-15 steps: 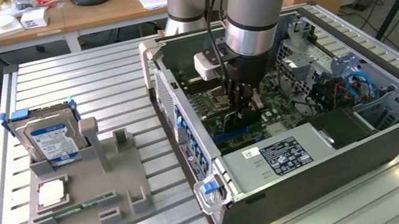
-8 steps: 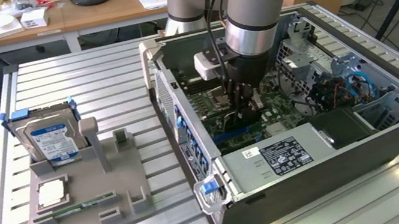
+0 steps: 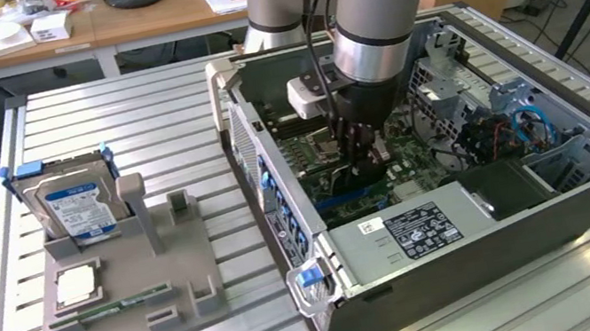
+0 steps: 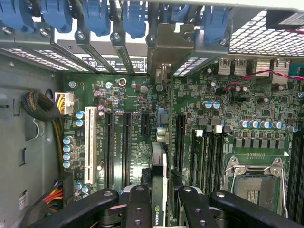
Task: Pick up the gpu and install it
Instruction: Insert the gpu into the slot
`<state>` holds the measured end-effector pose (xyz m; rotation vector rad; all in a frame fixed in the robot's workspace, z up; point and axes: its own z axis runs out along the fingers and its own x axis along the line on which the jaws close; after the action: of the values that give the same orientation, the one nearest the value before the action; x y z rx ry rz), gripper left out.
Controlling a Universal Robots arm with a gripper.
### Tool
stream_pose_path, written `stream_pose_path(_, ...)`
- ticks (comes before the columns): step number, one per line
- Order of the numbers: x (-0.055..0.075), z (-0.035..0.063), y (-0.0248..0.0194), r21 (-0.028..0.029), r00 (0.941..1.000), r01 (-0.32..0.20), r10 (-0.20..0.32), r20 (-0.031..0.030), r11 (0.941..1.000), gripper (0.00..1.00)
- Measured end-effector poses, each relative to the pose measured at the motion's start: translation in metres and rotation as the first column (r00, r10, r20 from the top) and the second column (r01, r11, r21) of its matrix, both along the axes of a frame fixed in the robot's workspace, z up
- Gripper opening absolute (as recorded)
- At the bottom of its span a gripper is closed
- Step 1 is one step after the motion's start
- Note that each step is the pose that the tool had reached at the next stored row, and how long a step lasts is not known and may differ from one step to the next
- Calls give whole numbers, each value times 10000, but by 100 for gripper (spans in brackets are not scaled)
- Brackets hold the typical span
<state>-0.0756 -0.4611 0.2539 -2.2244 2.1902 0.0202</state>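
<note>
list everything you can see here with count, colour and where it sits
table: one, silver slatted, under everything
computer case: one, dark grey, open, on the table at the exterior view's right
motherboard: one, green, inside the computer case
power supply: one, silver with a black label, in the case, toward the exterior camera
cpu socket: one, silver, on the motherboard
holder tray: one, grey, on the table at the exterior view's left
hard drive: one, silver with a blue label, upright in the holder tray
memory stick: one, green, lying in the holder tray
gpu: one, dark, edge-on over the motherboard slots, held between the gripper's fingers
gripper: one, black, inside the computer case, shut on the gpu
</note>
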Motion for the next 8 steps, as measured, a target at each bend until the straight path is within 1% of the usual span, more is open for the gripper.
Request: stream_pose_path(8, -1, -14, 0, -1, 10000, 4, -4, -2, 10000, 26)
